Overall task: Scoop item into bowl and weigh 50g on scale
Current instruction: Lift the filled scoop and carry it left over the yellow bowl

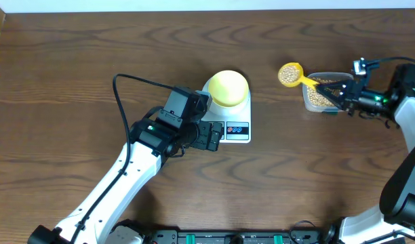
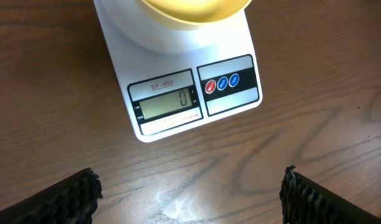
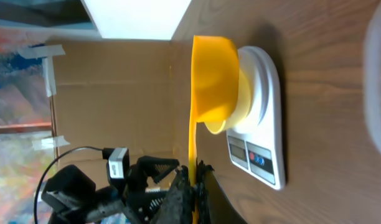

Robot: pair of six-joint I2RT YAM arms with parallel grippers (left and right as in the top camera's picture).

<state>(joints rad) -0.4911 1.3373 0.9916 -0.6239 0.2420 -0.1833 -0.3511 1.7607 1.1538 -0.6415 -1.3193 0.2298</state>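
The white scale (image 1: pixel 240 120) stands mid-table with the pale yellow bowl (image 1: pixel 228 87) on its platform. In the left wrist view the scale (image 2: pixel 231 37) shows a zero on its display, with the bowl (image 2: pixel 197 11) at the top edge. My left gripper (image 1: pixel 214 135) (image 2: pixel 190 199) is open just off the scale's front edge, with bare wood between its fingers (image 2: pixel 72 199). My right gripper (image 1: pixel 340 92) (image 3: pixel 193 186) is shut on the handle of a bright yellow scoop (image 1: pixel 289 74) (image 3: pixel 212 81). The scoop is heaped with tan beans (image 1: pixel 287 73) and hangs left of the tub.
A clear plastic tub (image 1: pixel 321 97) with more beans sits at the right, under the right gripper; its rim (image 3: pixel 378 74) shows in the right wrist view. A black cable (image 1: pixel 136 80) loops along the left arm, left of the scale.
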